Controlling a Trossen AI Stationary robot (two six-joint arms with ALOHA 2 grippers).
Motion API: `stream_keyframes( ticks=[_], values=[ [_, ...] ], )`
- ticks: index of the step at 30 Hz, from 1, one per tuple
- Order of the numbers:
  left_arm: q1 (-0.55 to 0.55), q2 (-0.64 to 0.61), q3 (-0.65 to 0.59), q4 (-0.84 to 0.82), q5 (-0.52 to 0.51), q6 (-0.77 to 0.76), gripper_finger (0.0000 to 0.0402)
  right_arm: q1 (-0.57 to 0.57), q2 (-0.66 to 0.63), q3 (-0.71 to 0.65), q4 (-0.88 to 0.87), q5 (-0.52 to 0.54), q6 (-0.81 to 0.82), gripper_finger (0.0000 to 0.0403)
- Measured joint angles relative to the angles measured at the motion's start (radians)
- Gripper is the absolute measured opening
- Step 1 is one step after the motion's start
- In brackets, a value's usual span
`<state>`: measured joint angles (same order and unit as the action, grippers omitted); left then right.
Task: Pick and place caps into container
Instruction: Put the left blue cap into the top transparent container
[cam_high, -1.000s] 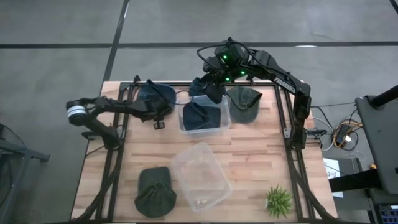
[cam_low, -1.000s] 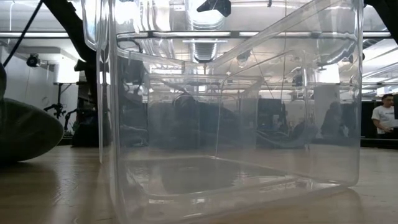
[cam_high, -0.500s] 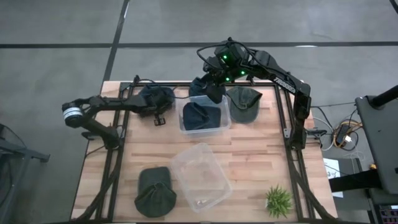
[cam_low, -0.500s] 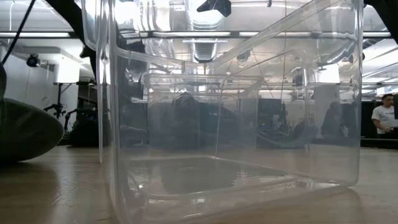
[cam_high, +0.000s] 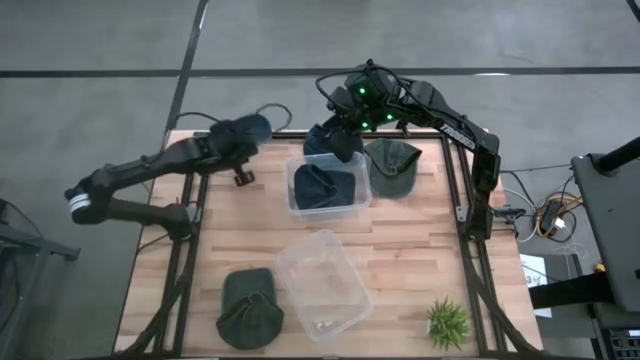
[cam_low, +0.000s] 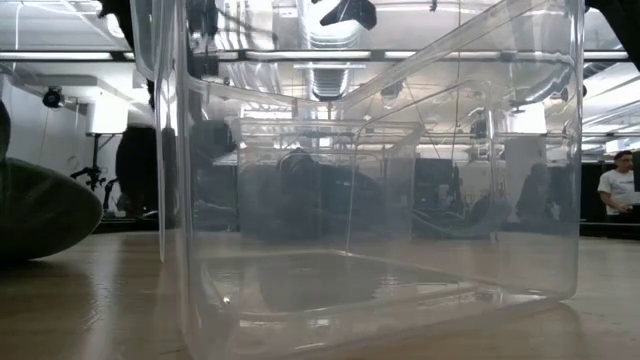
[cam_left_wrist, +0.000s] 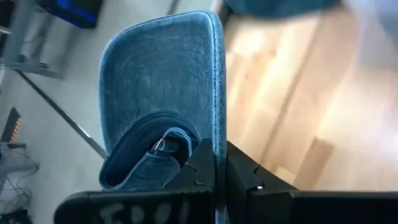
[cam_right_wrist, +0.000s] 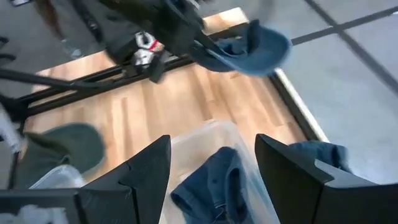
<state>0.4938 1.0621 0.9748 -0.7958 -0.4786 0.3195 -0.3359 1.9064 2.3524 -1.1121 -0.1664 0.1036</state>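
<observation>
My left gripper (cam_left_wrist: 219, 163) is shut on a navy-blue cap (cam_high: 250, 128), raised over the table's far left corner. Above the far clear container (cam_high: 327, 208), which holds another navy cap (cam_right_wrist: 214, 180), my right gripper (cam_right_wrist: 211, 180) hovers open and touches nothing. Another navy cap (cam_right_wrist: 317, 155) lies just beyond that container. To its right, an olive cap (cam_high: 390, 165) rests on the table. A second olive cap (cam_high: 250, 308) lies near the front left. My left gripper pinches the cap's brim by its stitched side edge (cam_left_wrist: 216, 146) between its two fingers (cam_left_wrist: 200, 167). The brim stands on edge in the gap, and the crumpled crown (cam_left_wrist: 149, 165) bunches beside the fingers. The cap is lifted clear of the table.
An empty clear container (cam_high: 320, 283) sits near the table's middle front and fills the low view. A small green plant (cam_high: 448, 322) stands at the front right corner. Black frame rails (cam_high: 462, 200) run along the table's sides. Bare wood lies between the two containers.
My left gripper has taken hold of the navy cap at the table's far left, bunching it up. It then rose with the cap toward the far edge. The cap is now lifted clear of the table. My right arm has kept still.
</observation>
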Motion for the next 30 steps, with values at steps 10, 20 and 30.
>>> stream_keyframes(
  ticks=[10,20,30],
  values=[
    [-0.035,-0.098,0.170,0.037,-0.039,-0.074,0.0006,-0.080,0.009,-0.013,0.209,-0.032,0.273,0.0226],
    [-0.176,-0.004,0.300,0.115,-0.040,-0.074,0.0006,-0.174,0.008,-0.096,0.330,-0.075,0.479,0.0226],
    [-0.322,0.174,0.363,0.129,-0.190,0.028,0.0006,-0.175,0.009,-0.232,0.427,-0.127,0.563,0.0226]
  ],
)
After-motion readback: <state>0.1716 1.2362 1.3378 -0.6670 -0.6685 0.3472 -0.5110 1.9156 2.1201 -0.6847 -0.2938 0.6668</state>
